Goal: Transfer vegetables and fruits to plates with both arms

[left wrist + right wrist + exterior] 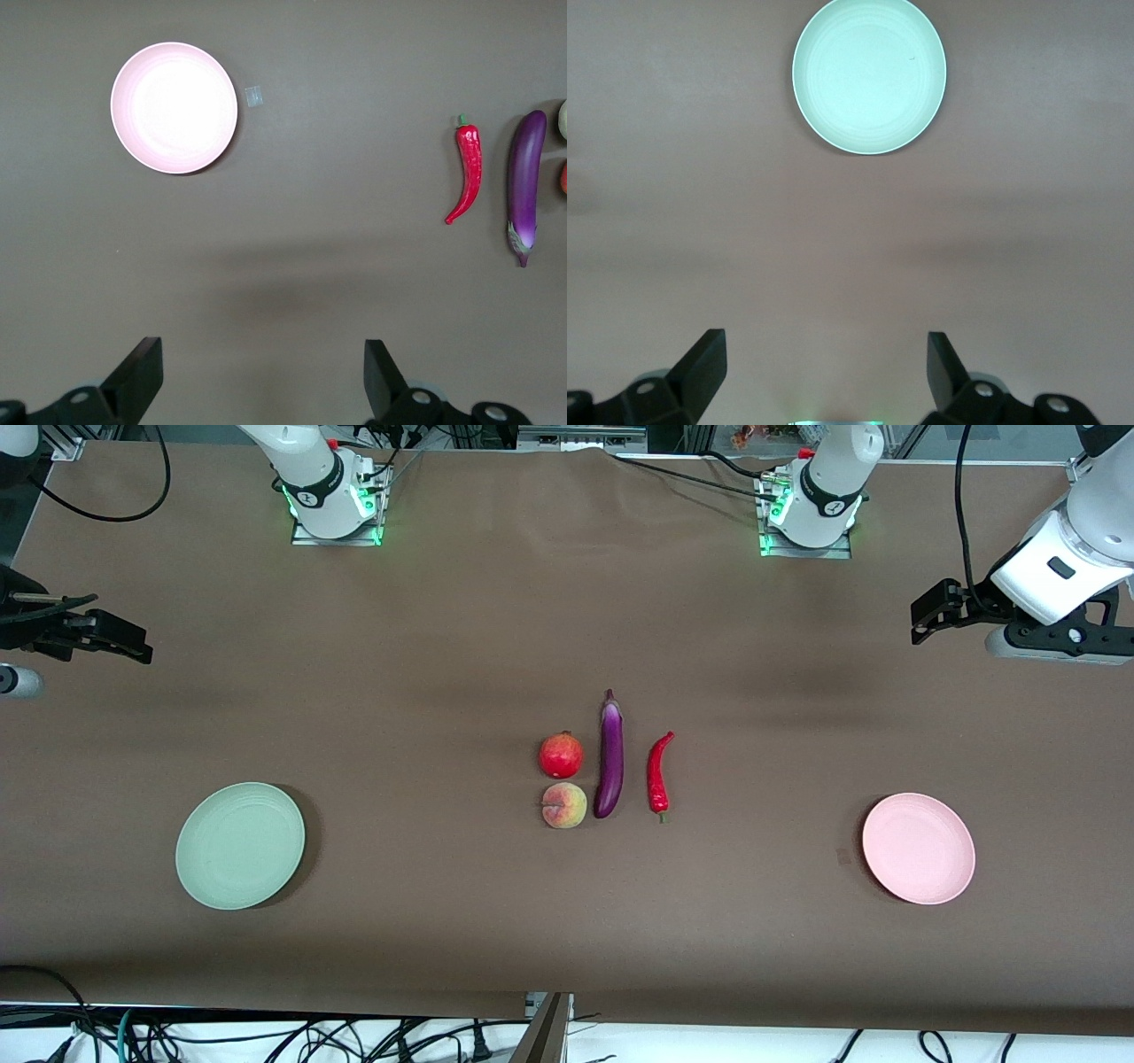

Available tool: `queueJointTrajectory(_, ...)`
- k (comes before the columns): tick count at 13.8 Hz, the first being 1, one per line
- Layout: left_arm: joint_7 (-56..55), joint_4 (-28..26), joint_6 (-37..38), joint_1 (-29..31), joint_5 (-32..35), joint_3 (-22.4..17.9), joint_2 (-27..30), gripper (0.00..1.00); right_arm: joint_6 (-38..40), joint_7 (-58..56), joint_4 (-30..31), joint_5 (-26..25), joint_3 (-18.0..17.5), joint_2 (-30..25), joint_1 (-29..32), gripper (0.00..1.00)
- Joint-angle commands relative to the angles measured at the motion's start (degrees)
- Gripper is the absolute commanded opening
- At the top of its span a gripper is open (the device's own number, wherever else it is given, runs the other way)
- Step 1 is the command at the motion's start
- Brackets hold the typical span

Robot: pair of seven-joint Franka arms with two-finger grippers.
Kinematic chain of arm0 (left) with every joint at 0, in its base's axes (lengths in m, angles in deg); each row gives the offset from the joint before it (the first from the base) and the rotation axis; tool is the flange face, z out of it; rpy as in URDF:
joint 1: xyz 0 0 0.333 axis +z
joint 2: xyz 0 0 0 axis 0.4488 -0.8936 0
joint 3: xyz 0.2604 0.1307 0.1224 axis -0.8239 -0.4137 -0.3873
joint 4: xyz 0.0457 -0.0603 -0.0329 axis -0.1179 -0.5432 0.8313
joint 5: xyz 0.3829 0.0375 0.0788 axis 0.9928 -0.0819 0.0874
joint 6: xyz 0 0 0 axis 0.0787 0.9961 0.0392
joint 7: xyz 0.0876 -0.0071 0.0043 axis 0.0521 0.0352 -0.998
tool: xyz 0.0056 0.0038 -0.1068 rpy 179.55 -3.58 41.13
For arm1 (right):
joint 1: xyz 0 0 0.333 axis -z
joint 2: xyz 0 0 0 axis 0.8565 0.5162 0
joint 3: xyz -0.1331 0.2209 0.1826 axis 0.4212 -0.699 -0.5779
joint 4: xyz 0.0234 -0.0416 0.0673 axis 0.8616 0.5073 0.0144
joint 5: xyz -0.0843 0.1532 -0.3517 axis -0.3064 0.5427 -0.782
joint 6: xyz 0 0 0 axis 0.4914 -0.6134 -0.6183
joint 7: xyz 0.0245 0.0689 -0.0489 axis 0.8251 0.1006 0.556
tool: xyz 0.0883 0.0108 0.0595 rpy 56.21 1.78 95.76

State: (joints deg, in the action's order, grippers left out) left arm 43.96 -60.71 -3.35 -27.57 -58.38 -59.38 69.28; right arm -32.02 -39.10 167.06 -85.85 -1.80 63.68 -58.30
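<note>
The four pieces sit bunched in the middle of the brown counter (pixel 496 629): the purple eggplant (pixel 609 757) lies lengthwise, with the red chili pepper (pixel 658 772) just beside it toward the left arm's end, and on its other flank the pomegranate-like fruit (pixel 561 755) with the peach (pixel 564 805) touching or nearly touching it, the peach nearer the front camera. Both plates are bare and well apart from the cluster, the pink plate (pixel 919 849) toward the left arm's end and the green plate (pixel 240 845) toward the right arm's end. Nothing has been lifted yet, so I'd judge the step in hand to be the first reach. The left end effector (pixel 257 372) hangs high over its end of the counter with fingers spread wide and empty; the right end effector (pixel 824 367) does the same over its own end, equally wide and empty. To do this well, I'd have each arm take the piece on its own flank: left for the chili, right for a fruit. The jaws should close across the chili's narrow width, not along it. The tight spacing beside the eggplant is the risk, since a finger coming down there could nudge a neighbour or set a round fruit rolling.
</note>
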Motion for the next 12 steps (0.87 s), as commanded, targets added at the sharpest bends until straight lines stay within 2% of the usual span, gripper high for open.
queueJointTrajectory(1, 0.6, 0.9, 1.2, -0.5, 0.3, 0.0, 0.2, 1.0, 0.2, -1.0, 0.6, -0.7, -0.3, -0.7, 0.3, 1.0)
queueJointTrajectory(12, 1.0, 1.1, 1.2, -0.3, 0.3, -0.2, -0.7, 1.0, -0.2, -0.5, 0.6, -0.7, -0.3, -0.7, 0.3, 1.0)
